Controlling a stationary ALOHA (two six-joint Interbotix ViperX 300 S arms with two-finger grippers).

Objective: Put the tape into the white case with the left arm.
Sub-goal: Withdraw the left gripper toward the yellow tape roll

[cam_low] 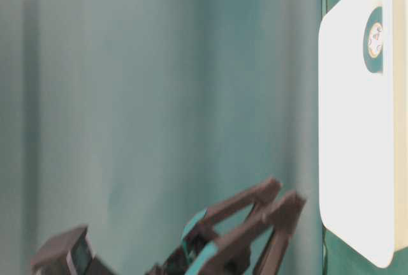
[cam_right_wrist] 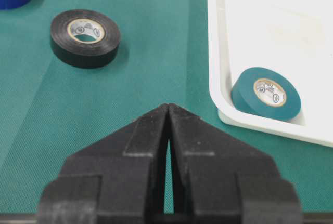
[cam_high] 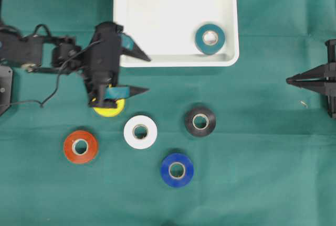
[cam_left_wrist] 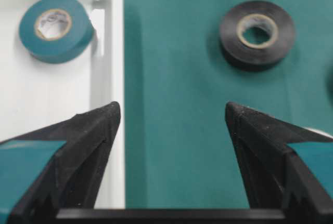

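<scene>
Your left arm [cam_high: 63, 53] is black and blocky, with thin black cables looping beside it. Its left gripper [cam_high: 144, 73] has two long pointed black fingers [cam_left_wrist: 83, 146] with teal bands. Your right gripper [cam_high: 290, 81] is plain black, pointed too.
</scene>
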